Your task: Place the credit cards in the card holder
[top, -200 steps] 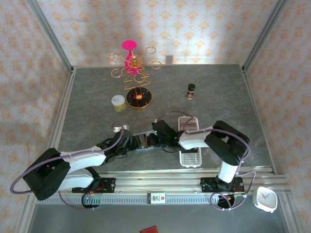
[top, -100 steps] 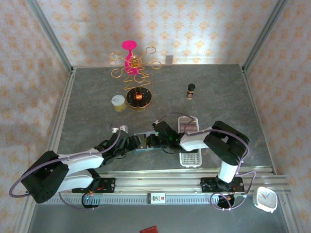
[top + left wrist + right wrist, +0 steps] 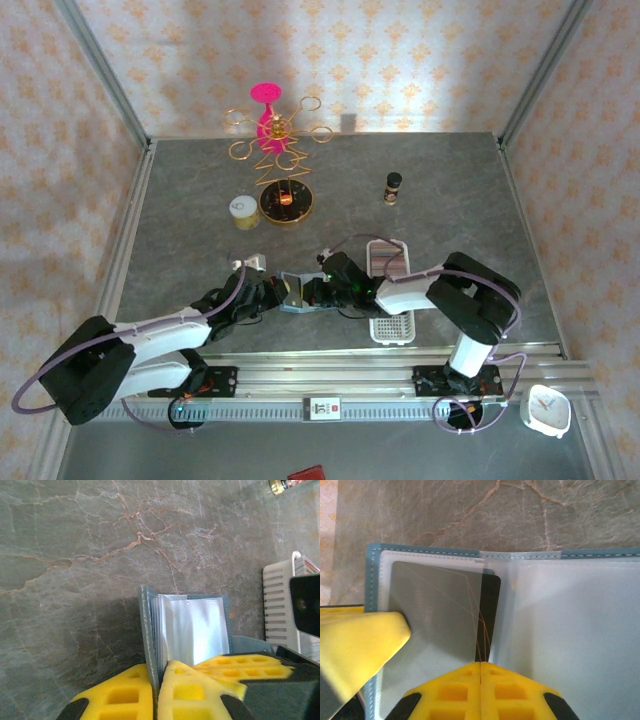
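Grip check: left fingers (image 3: pixel 125 695) are clenched on an upturned leaf of the card holder (image 3: pixel 195 630), with the teal cover and clear sleeves between them. The right fingers (image 3: pixel 455 690) are pressed together over the middle of the opened sleeves; whether they pinch a sleeve cannot be told. One grey card (image 3: pixel 440 605) shows under the clear sleeve at the holder's 9 o'clock end. The holder lies open on the tabletop (image 3: pixel 450 190), with the white slotted tray (image 3: pixel 392 328) at its 3 o'clock.
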Action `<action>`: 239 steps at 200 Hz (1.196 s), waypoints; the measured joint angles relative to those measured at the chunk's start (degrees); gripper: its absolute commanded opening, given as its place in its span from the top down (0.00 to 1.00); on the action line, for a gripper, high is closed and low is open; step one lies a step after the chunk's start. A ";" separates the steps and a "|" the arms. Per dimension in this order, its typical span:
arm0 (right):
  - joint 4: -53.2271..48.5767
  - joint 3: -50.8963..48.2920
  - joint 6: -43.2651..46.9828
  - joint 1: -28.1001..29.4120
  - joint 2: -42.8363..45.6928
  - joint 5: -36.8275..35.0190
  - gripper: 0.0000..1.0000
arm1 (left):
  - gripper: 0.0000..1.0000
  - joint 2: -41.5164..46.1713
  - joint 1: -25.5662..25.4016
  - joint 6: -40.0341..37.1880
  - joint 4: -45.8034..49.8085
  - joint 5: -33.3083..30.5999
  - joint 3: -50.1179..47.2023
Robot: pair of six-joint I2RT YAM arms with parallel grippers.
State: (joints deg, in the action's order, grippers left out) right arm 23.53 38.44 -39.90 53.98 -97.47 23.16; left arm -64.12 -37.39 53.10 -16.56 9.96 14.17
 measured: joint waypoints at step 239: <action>-21.33 4.31 6.16 0.83 12.20 -14.84 0.44 | 1.00 10.36 0.00 -5.25 21.79 -7.87 3.78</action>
State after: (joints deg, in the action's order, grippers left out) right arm 2.20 42.74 -33.74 54.81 -85.27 8.32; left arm -53.76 -37.39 47.86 5.23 2.09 17.96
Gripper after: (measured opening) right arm 0.573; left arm 0.052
